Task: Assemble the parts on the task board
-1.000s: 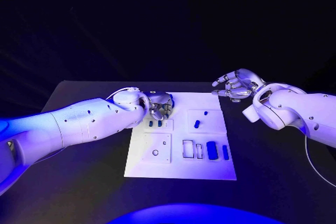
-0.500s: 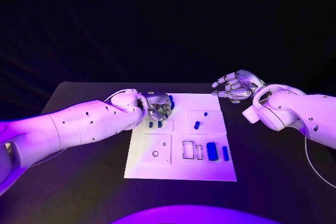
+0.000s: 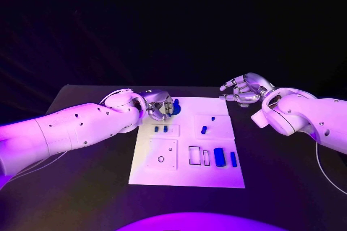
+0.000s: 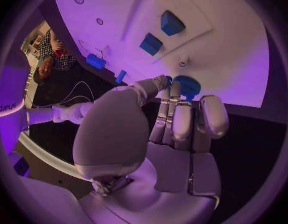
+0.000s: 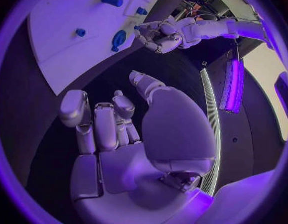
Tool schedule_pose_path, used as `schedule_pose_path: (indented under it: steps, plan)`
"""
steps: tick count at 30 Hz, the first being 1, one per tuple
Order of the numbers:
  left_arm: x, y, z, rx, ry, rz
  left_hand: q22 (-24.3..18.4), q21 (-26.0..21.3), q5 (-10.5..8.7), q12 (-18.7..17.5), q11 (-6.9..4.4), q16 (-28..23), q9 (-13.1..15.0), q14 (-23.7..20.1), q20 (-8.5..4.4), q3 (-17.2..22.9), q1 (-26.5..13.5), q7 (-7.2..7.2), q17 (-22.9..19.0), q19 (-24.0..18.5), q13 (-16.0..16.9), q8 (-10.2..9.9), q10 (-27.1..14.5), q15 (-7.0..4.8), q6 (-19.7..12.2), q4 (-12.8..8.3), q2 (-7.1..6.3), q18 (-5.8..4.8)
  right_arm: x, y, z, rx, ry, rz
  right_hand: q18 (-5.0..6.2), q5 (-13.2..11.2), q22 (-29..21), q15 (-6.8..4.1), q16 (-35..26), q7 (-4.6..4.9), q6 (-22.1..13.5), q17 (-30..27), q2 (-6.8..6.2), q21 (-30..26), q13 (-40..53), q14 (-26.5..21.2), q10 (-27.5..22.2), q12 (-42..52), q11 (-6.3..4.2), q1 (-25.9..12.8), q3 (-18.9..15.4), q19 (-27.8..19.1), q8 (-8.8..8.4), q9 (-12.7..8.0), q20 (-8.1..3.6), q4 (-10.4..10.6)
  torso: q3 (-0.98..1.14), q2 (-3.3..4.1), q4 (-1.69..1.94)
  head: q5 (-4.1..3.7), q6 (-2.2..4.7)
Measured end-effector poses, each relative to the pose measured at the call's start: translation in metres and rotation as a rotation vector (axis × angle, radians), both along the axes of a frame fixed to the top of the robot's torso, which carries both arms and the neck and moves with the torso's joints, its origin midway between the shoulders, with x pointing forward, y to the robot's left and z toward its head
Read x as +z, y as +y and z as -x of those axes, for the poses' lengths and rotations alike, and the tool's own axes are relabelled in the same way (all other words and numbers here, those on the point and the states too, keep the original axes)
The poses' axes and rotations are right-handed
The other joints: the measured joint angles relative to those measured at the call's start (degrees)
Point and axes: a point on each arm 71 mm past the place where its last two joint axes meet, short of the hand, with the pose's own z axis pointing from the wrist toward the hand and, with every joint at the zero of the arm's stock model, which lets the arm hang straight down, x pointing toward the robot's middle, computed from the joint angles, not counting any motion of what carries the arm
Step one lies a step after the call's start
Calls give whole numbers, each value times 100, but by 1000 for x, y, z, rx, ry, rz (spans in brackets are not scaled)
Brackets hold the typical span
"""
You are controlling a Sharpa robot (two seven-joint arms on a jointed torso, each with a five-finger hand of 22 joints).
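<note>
The white task board lies in the middle of the table. My left hand hovers over its far left corner and pinches a small blue part between thumb and fingertips; the left wrist view shows a round one on the board just beyond the fingers. Two small blue parts stand in a panel just in front of that hand. A blue peg stands in the panel to their right. My right hand hangs off the board's far right corner, fingers apart and loosely bent, holding nothing.
Two longer blue parts lie beside rectangular slots near the board's front right. A square panel with small holes sits at the front left. Bare black table surrounds the board.
My left hand has turned and shifted slightly toward the board's left edge, so the round blue part now shows beyond its fingertips. The right hand has stayed in place.
</note>
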Motion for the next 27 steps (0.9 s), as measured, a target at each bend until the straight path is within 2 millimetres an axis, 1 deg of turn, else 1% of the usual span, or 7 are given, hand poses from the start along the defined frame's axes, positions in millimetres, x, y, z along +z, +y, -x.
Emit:
schedule_pose_path:
  steps: [5, 10, 15, 16, 20, 27]
  plan:
    - [2, 9, 0, 19, 6, 13, 0, 0, 0, -31, -3, 0, -3, 0, 0, -16, -14, -2, 0, 0, 0, -29, 3, 0, 39, -16, -14, 0, 0, 0, 0, 0, 0, 0, 0, 0, 0, 0, 0, 0, 0, 0, 0, 0, 0, 0, 0, 0, 0, 0, 0, 0, 0, 0, 0, 0, -1, 2, 3, 13, 8]
    - [1, 17, -2, 39, 15, 14, -1, 0, 0, -56, -20, 0, -3, 0, 0, -16, -24, -2, -7, 0, -5, -29, 20, 0, 40, -16, -25, 0, 0, -1, 0, -2, 0, 1, 0, 0, 0, 0, 0, 0, 0, -1, 0, 0, 0, 0, 0, 0, 0, 0, 0, 0, 0, 0, 0, 0, 0, 10, -4, 30, 10]
    - [0, 20, -4, 49, 27, 10, -1, 0, 0, -69, 0, 0, 1, 0, 0, -16, -24, -2, -22, -1, -5, -46, 40, 0, 39, -16, -25, 0, 0, -1, 0, -2, 0, 1, 0, 0, 0, 0, 0, 0, 0, -1, 0, 0, -5, 0, 0, 0, 0, 0, 0, 0, 25, 0, 0, 0, 0, 15, -12, 49, -7]
    - [-1, 20, -4, 50, 31, 8, -1, 0, 0, -95, 0, 0, 10, 0, 0, -16, -53, -2, -32, 0, -5, -57, 40, 0, 39, -16, -54, 0, 0, -1, 0, -2, 0, 1, 0, 0, 0, 0, 0, 0, 0, -1, 0, 0, -5, 0, 0, 0, 0, 0, 0, 0, 25, 0, 0, 0, 0, 15, -13, 55, -14]
    - [-4, 19, -4, 49, 44, 3, -1, 0, 0, -95, 0, 0, 10, 0, 0, -40, -77, -2, -35, 0, -5, -62, 40, 0, 39, 9, -31, 0, 0, -1, 0, -2, 0, 1, 0, 0, 0, 0, 0, 0, 0, -1, 0, 0, -5, 0, 0, 0, 0, 0, 0, 0, 24, 0, 0, 0, -1, 18, -19, 63, -31]
    - [-10, 19, -3, 47, 69, -12, -2, 0, 0, -122, 0, 0, 10, 0, 0, -40, -78, -2, -56, -1, -4, -67, 40, 0, 38, 9, -30, 0, 0, -1, 0, -2, 1, 1, 0, 0, 0, 0, 0, 0, 0, -2, 0, 0, -5, 0, 0, 0, 0, 0, 0, 0, 24, 0, 0, 0, -3, 18, -19, 64, -46]
